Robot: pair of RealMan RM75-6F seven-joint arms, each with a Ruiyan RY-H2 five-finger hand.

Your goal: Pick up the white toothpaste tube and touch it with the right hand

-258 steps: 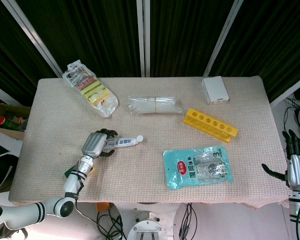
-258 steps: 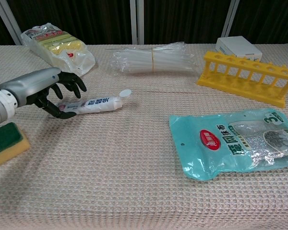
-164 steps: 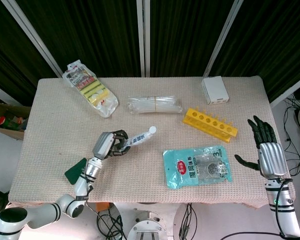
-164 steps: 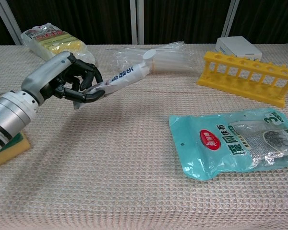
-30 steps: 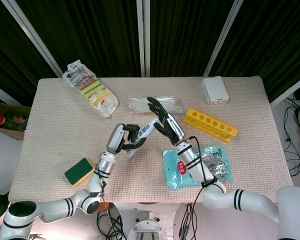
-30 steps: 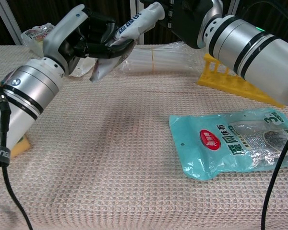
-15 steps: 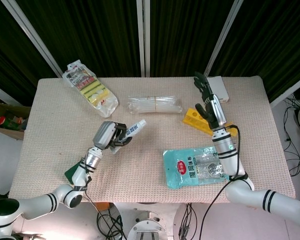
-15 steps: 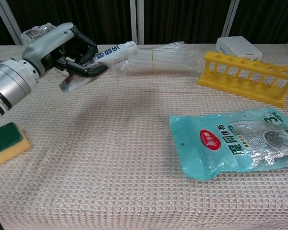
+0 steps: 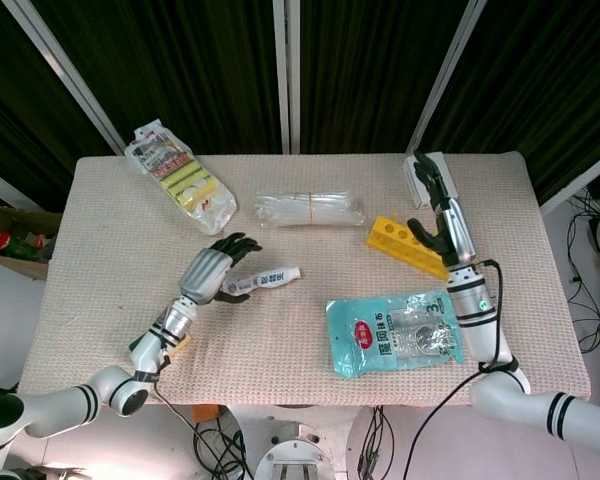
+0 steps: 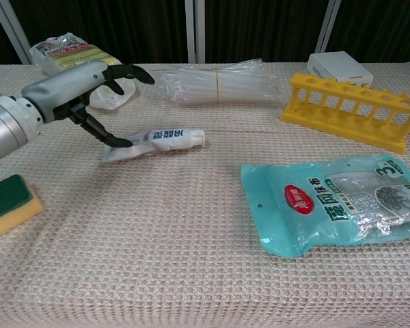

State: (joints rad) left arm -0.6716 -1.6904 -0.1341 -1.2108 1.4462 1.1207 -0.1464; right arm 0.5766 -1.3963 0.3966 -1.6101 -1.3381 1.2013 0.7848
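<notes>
Though the white toothpaste tube (image 9: 263,279) lies flat on the table (image 9: 100,250), long axis roughly left-right with its cap pointing away from the left hand (image 9: 208,272), that hand is right at the crimped end, fingers spread and holding nothing. The right hand (image 9: 446,218), fingers apart and empty, hangs over the yellow rack (image 9: 420,248). The teal pouch (image 9: 397,334) lies off the direct line.

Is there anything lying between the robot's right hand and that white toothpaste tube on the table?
Nothing visible blocks the way. The right hand hovers over the yellow rack, and only bare cloth lies between there and the toothpaste tube. The teal packet sits nearer the front, off that line.
</notes>
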